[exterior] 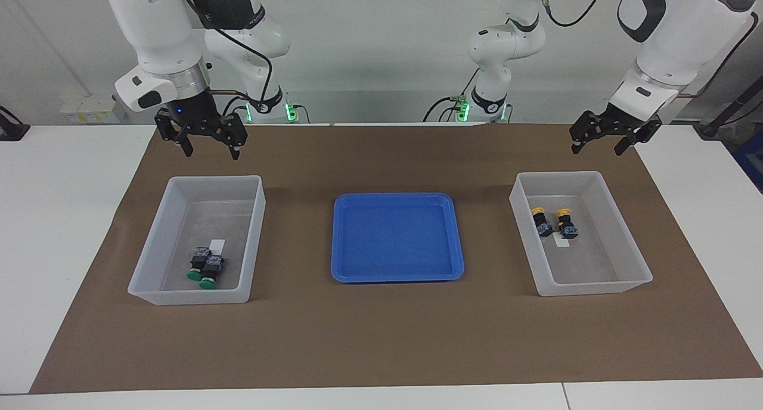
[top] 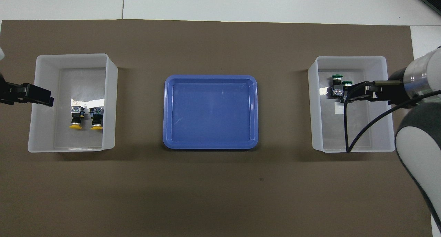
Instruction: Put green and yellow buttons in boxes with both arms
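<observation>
In the two boxes (exterior: pixel 257 186) (exterior: pixel 517 186) lie both green buttons (exterior: pixel 203 269) and both yellow buttons (exterior: pixel 553 221), each pair below its nearer open, empty claw, right gripper (exterior: pixel 207 148) and left gripper (exterior: pixel 598 145).

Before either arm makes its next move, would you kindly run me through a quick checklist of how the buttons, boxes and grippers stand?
1. Both green buttons lie inside the box at the right arm's end: ok.
2. Both yellow buttons lie inside the box at the left arm's end: ok.
3. Blue tray holds no button: ok.
4. Right gripper raised, open, holding nothing: ok.
5. Left gripper raised, open, holding nothing: ok.
</observation>
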`<state>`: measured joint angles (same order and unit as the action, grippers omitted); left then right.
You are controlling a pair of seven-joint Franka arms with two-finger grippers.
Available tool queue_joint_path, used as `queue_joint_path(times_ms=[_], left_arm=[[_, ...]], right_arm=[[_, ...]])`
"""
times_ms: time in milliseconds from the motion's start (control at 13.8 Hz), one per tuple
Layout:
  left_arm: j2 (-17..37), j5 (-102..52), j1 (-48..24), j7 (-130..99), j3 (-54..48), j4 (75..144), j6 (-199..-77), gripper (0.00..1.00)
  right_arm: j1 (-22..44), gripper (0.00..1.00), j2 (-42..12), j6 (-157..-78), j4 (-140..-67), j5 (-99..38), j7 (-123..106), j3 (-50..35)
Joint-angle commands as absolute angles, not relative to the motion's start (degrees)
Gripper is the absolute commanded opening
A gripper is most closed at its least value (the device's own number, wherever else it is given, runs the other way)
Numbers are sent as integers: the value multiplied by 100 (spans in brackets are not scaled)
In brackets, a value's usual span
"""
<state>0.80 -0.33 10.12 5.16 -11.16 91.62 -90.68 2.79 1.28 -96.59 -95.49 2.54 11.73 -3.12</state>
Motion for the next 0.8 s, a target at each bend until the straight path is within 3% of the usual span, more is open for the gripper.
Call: queue_joint_path(times_ms=[0, 724], left_arm=[[-105, -44, 1107, 580, -1116, 9396, -9220, 100], [-105, -44, 1116, 580, -1116, 9396, -9220, 100]], right_arm=[[237, 100, 184, -9615, -9650, 44, 958, -264], [158, 100, 316, -9615, -9923, -176, 993, -264]])
